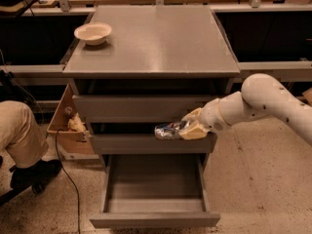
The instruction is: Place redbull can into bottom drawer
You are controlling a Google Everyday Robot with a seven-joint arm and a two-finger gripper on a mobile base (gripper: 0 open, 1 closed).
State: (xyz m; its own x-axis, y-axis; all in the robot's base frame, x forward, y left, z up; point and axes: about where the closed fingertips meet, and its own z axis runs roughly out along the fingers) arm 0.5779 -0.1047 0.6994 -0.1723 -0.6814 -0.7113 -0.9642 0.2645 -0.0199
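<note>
The redbull can [167, 130] lies sideways in my gripper [184, 129], a slim silver-and-blue can pointing left. The gripper is shut on it, in front of the middle drawer of the grey cabinet. My white arm [265, 103] reaches in from the right. The bottom drawer [153, 219] is pulled out below the can, a deep grey tray that looks empty inside. The can hangs above the drawer's back part.
A white bowl [92, 33] stands at the back left of the cabinet top [156, 38]. The two upper drawers [141, 108] are closed. A cardboard box [68, 126] and a person's leg [19, 135] are on the left, with a cable on the floor.
</note>
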